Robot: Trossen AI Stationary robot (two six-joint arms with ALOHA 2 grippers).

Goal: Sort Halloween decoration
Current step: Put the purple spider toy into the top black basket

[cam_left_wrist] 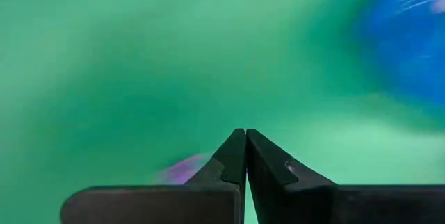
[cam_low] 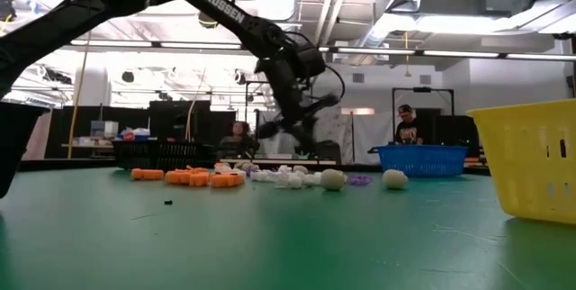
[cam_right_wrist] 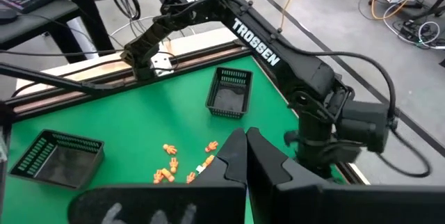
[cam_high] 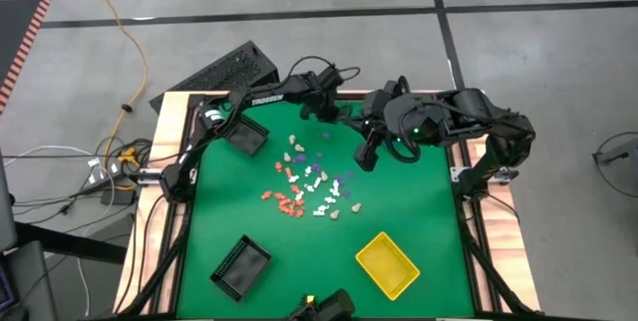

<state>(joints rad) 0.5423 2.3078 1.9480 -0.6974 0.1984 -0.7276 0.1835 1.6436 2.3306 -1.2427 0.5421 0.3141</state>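
A scatter of tiny orange, white, purple and beige Halloween decoration pieces [cam_high: 309,186] is seen spread over the middle of the green-covered tabletop [cam_high: 419,211], with the orange ones grouped toward the left arm's side and none visible inside the bins. The left gripper [cam_high: 329,112] is held above the far part of the tabletop, its jaws pressed together with nothing visibly between them, while a blurred purple shape is seen just beside its fingers [cam_left_wrist: 233,158] in the left wrist view. The right gripper [cam_high: 367,157] is poised near the far edge of the scatter, its jaws likewise drawn together and empty. A black mesh bin [cam_high: 245,134] is placed at the far left, a second black mesh bin [cam_high: 240,265] at the near left, and a yellow mesh bin [cam_high: 388,264] at the near right. A blue bin [cam_low: 421,158] is shown on the far side in the low view, and two people are visible in the room behind.
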